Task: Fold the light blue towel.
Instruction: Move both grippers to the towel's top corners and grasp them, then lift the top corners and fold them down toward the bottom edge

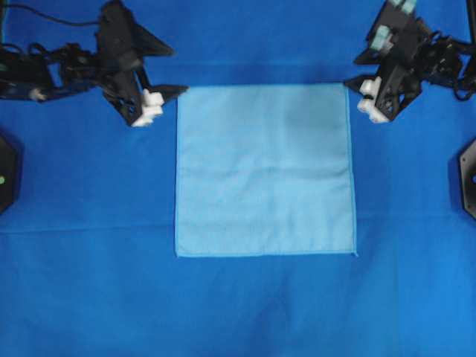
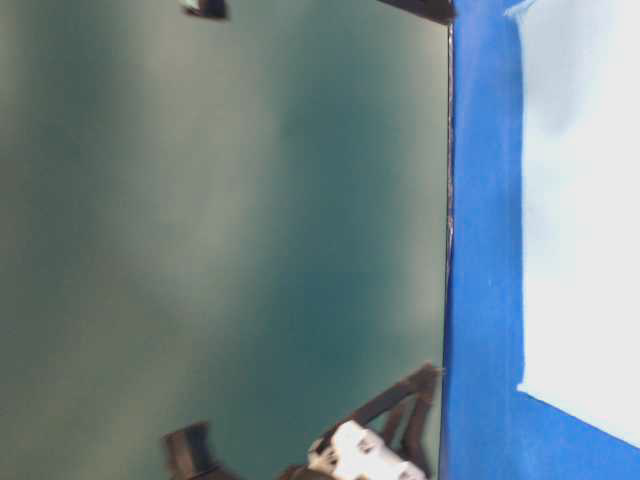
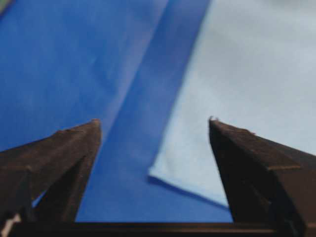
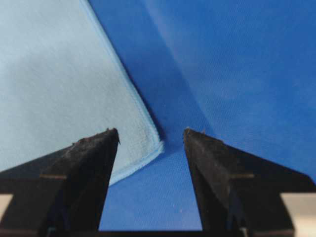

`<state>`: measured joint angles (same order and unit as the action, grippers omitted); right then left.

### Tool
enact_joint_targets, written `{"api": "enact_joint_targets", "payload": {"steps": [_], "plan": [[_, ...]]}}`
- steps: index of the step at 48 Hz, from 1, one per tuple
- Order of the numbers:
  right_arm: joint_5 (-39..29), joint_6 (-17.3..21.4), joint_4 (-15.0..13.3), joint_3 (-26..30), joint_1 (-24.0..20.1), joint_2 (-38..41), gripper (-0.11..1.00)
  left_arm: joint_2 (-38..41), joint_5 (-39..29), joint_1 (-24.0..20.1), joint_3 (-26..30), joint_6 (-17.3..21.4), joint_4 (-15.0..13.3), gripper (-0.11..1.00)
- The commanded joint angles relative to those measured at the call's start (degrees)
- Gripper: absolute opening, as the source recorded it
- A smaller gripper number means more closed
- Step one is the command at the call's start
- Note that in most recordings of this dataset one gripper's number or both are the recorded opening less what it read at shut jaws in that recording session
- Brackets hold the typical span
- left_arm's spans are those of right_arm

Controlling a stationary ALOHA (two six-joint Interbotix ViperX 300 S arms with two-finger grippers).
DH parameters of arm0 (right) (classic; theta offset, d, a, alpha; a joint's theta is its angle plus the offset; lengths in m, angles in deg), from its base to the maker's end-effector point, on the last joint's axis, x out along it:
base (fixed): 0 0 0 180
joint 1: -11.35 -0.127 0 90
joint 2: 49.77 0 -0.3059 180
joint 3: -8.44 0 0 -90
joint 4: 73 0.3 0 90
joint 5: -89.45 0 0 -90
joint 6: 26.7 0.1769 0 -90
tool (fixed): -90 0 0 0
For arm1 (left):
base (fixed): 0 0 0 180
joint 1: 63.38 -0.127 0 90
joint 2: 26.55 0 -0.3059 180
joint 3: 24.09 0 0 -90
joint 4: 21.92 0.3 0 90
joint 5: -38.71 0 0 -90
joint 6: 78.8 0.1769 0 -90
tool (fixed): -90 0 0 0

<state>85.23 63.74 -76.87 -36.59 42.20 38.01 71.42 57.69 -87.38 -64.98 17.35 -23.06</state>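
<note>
The light blue towel [image 1: 264, 171] lies flat as a square on the royal-blue table covering [image 1: 89, 223]. My left gripper [image 1: 167, 100] hovers just outside the towel's far left corner, open and empty. In the left wrist view the towel [image 3: 247, 74] shows its corner between the spread fingers of the left gripper [image 3: 154, 121]. My right gripper [image 1: 358, 93] sits at the far right corner, also open and empty. In the right wrist view the towel's [image 4: 59, 84] hemmed corner lies between the tips of the right gripper [image 4: 151, 131], nearer the right finger.
Black arm bases stand at the left edge [image 1: 4, 171] and right edge [image 1: 468, 178] of the table. The table-level view is turned sideways: towel [image 2: 580, 200], blue covering [image 2: 480, 200], a grey-green wall [image 2: 220, 220] and part of an arm [image 2: 360, 450] low down.
</note>
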Motion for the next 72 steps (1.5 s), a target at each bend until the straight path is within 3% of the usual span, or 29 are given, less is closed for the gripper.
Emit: {"api": "enact_joint_targets", "payload": {"steps": [1,20,28,33,38,43,51,72], "plan": [[1.93,0.00,-0.53,1.93,0.18,3.69,0.60,2.46,0.62,-0.97,1.93,0.18,0.09,0.83],[3.25,-0.09,-2.64,4.04,2.46,12.66,0.59,13.36,1.58,-2.11,5.36,1.85,0.09,0.83],[2.99,-0.18,-2.72,3.69,2.46,12.74,0.52,13.54,-0.79,-1.93,5.54,1.85,0.09,0.76],[2.81,-0.26,-2.64,3.69,2.20,12.74,0.29,13.71,-3.87,-1.32,6.06,3.34,0.18,0.57],[2.81,-0.35,-2.72,3.78,1.49,12.74,0.01,13.80,-6.50,-0.26,6.68,7.03,0.09,0.24],[2.81,-0.26,-2.72,3.69,1.23,12.74,0.01,14.06,-8.26,-0.09,7.65,6.94,0.09,0.01],[2.55,0.09,-2.64,3.60,1.23,12.30,0.01,13.62,-9.93,-0.09,8.44,7.03,0.09,0.01],[-1.32,0.62,-2.46,2.99,1.23,2.55,0.00,5.89,-14.33,-0.18,8.79,7.38,0.09,0.01]]}}
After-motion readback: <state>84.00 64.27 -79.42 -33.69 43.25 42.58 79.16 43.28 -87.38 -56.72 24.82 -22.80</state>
